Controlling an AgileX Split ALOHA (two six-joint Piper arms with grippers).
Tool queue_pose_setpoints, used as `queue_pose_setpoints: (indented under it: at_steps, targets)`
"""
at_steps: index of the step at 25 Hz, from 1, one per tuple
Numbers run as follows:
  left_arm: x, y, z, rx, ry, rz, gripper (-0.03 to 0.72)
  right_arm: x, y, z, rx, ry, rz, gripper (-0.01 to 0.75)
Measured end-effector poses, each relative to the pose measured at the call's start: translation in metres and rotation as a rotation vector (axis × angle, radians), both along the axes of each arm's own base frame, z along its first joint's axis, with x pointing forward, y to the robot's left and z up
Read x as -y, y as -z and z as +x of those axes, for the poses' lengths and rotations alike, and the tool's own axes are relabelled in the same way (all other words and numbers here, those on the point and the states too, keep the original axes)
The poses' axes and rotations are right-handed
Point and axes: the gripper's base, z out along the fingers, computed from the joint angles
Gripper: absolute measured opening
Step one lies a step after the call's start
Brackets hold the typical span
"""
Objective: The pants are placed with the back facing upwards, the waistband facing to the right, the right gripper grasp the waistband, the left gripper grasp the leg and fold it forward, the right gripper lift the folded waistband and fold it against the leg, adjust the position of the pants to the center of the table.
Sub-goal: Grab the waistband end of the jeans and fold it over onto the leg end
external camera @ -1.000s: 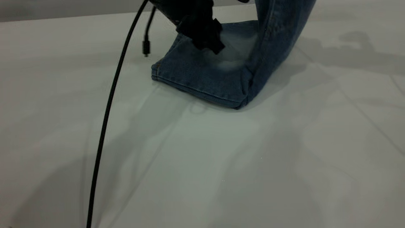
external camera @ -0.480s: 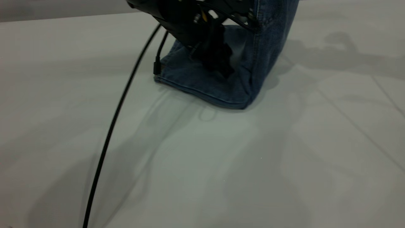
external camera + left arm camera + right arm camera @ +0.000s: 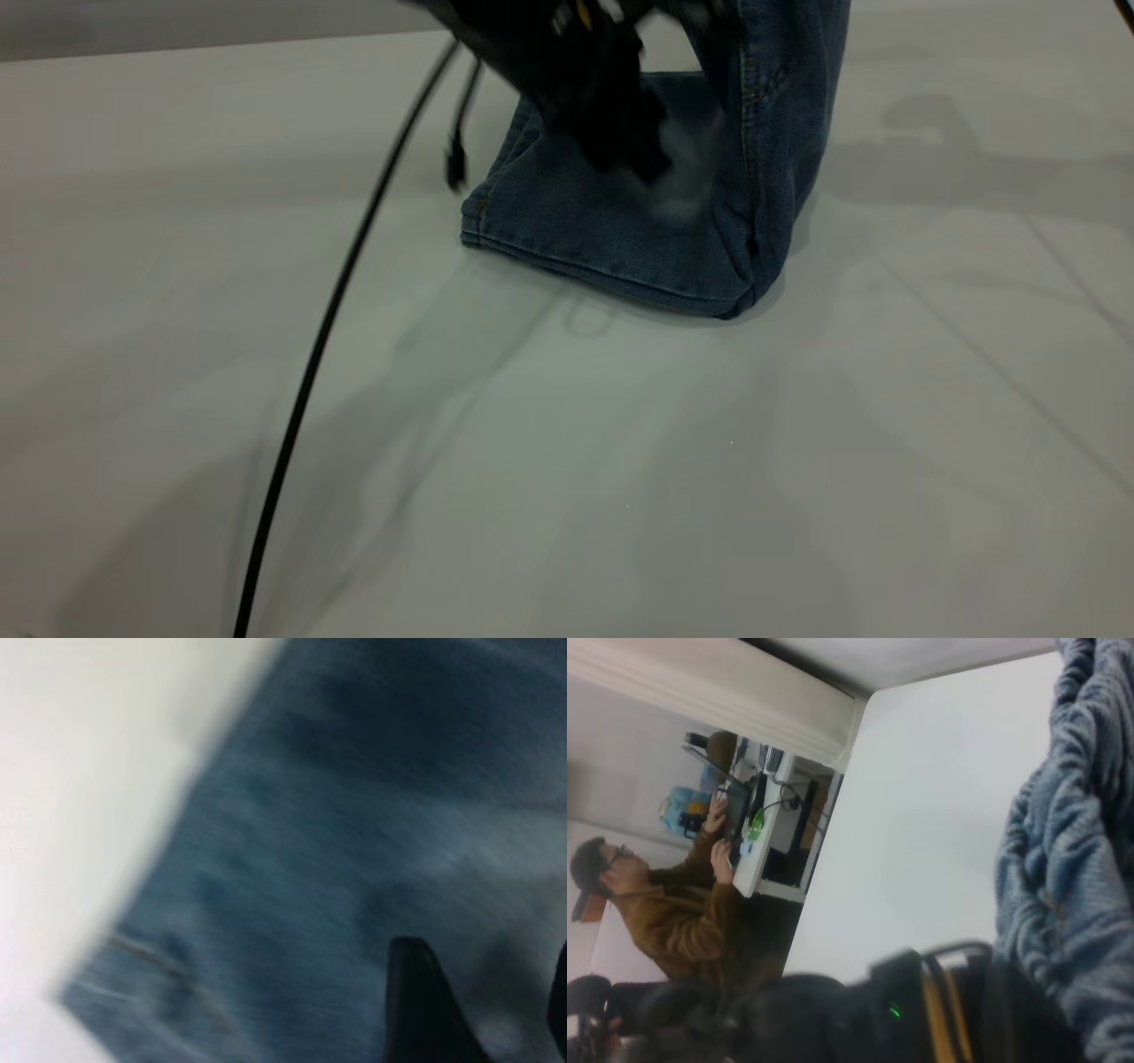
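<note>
We see the pants (image 3: pixel 620 239) half folded on the table (image 3: pixel 620 461): the leg end lies flat with its stitched hem toward the camera, while the other half stands up as a denim wall rising out of the top of the exterior view. Compared with half a second ago, the flat part has slid toward the right side of that view, and the raised wall is still standing nearly upright. The left gripper (image 3: pixel 620 133) has shifted with it and hovers low over the flat denim; in the left wrist view its dark fingertips (image 3: pixel 425 1010) stand apart above the cloth, closed on nothing. The waistband (image 3: pixel 1063 868) appears bunched right beside the right wrist camera, so we judge the right gripper is holding it up, though its jaws are not shown and we cannot tell. To us the final fold is underway but not laid down. A person (image 3: pixel 664 904) sits at a desk beyond the table.
</note>
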Motion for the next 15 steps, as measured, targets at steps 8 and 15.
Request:
queue_pose_setpoints:
  at_steps: [8, 15]
  targets:
    - [-0.043, -0.093, 0.023, 0.144, -0.092, -0.075, 0.326, -0.005, 0.001, -0.001, 0.014, -0.019, -0.006, 0.108]
    - [-0.084, -0.179, 0.021, 0.278, -0.150, -0.107, 0.326, -0.039, 0.013, -0.011, 0.002, -0.149, -0.080, 0.108]
